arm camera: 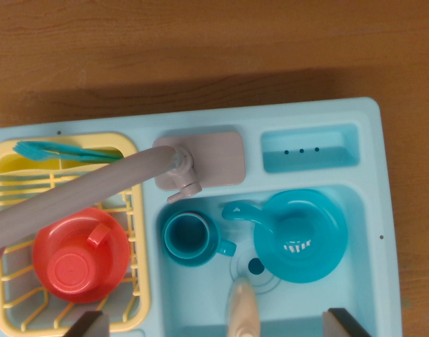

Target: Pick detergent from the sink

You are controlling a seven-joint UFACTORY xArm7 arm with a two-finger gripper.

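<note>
Scanning from the left, a yellow rack (140, 232) is seen set in the sink unit's left compartment, with a red cup (81, 256) lying upside down in it and a teal brush (67, 151) resting across its far end. A grey faucet (81, 193) is swung out over the rack from its base plate (214, 158) at the middle of the unit.

Right of the rack, in the sink (368, 210) basin, a teal cup (189, 239) is placed upright, and a teal strainer (298, 235) is laid further right, its handle pointing toward the cup. Between them, at the near edge of the view, the detergent (242, 312) is found: a pale, cream-coloured bottle of which only the narrow top part is shown, just near the drain and apart from both cup and strainer.

Two dark gripper (218, 324) fingers are seen at the bottom corners, spread wide with the bottle between them; nothing is gripped.

The bottle is judged to be a light, hollow plastic toy, stiff enough not to give under pressure, but smooth and rounded, so slipping is likely. A hold across the body below the tapering neck, where the sides look broadest, would be preferred; the lower body is hidden, so its exact shape cannot be told.

Further right, a small soap tray (309, 151) is moulded at the far corner, and the wooden surface (200, 49) is beyond.
</note>
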